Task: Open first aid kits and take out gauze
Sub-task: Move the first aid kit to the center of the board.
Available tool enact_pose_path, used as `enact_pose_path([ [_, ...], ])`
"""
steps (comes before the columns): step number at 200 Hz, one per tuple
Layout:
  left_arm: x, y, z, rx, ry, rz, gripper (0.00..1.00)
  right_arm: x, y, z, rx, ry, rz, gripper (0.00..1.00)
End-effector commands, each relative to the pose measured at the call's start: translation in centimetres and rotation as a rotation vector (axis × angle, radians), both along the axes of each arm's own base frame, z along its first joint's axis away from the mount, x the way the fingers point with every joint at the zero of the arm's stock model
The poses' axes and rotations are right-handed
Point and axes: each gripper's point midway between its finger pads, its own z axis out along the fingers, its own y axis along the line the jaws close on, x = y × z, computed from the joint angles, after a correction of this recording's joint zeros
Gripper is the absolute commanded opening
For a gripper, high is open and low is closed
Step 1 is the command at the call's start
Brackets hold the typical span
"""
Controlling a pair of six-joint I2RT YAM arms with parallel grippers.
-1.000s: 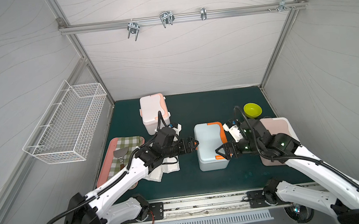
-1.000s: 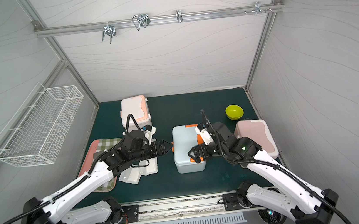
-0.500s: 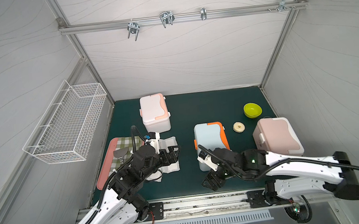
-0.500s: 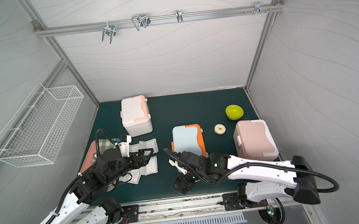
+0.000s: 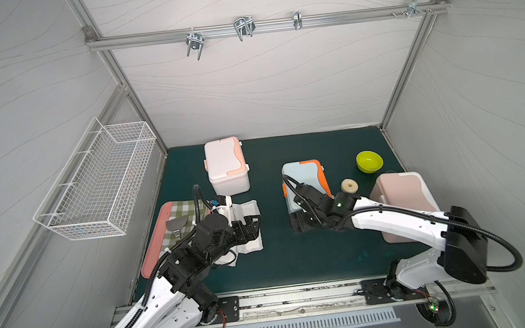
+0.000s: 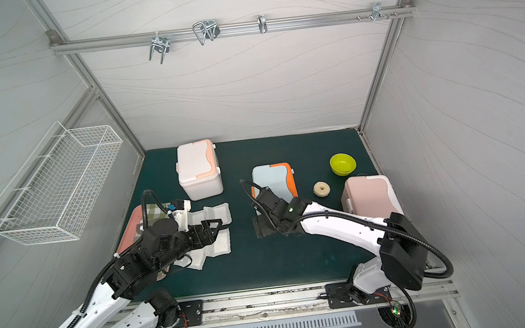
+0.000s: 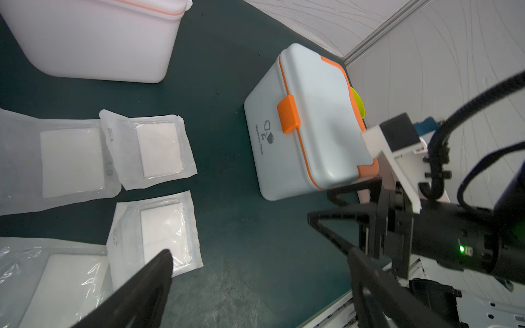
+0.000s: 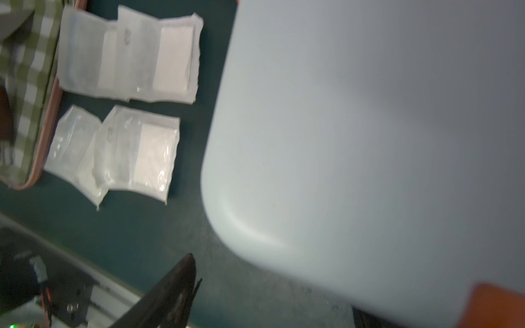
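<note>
Gauze pads (image 5: 248,208) in clear bags lie in a loose bunch on the dark green tabletop (image 5: 298,261), just beside the pink tray (image 5: 155,249) with the green checked cloth (image 5: 181,210). All three first aid kits have their lids shut. The white plastic box with peach trim (image 5: 226,165) is at the back, the pale blue box with orange trim (image 5: 302,174) is in the middle, and the dusty pink box with white trim (image 5: 400,193) is on the right.

The left gripper (image 5: 257,226) hangs over the bunch of bags with its two fingers wide apart and nothing in them. The right gripper (image 5: 298,223) sits just beside the near end of the pale blue box. Its fingers are apart too and hold nothing.

What could go wrong? I think the right gripper is so close that a small bump could shove the blue box along the tabletop instead of opening it. The orange clasp (image 7: 288,117) is down over the seam on one long side. A pull on the lid alone may lift or tip the whole box. If the left gripper comes down on the bunch, it could push a bag away or catch two at once.

Each pad is a flat white square inside a shiny, crinkly bag. Some bags lie partly on top of each other.
</note>
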Motion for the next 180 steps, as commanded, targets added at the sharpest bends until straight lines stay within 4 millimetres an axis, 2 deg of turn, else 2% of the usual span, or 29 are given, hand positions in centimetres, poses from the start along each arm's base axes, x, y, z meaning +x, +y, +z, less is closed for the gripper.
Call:
enact_pose_path([
  [1, 0.5, 0.0, 1.1, -0.009, -0.032, 0.015, 0.96, 4.4, -1.7, 0.6, -0.068, -0.063, -0.147, 0.83],
  [38, 0.5, 0.0, 1.1, -0.020, -0.026, 0.021, 0.96, 9.8, -3.4, -0.1, -0.096, -0.068, -0.279, 0.81],
  [70, 0.5, -0.2, 1.0, -0.019, -0.017, 0.016, 0.96, 13.3, -4.9, -0.9, -0.117, -0.033, -0.407, 0.79],
  [97, 0.7, -0.4, 1.0, -0.014, -0.008, 0.012, 0.96, 15.5, -5.6, -1.3, -0.128, -0.029, -0.469, 0.80],
  [135, 0.9, -0.6, 1.4, -0.015, -0.009, 0.013, 0.96, 18.9, -8.1, -2.0, -0.113, 0.002, -0.575, 0.80],
  [180, 1.6, -0.6, 1.8, 0.008, -0.019, 0.030, 0.96, 21.4, -11.0, -1.7, -0.091, 0.010, -0.661, 0.82],
])
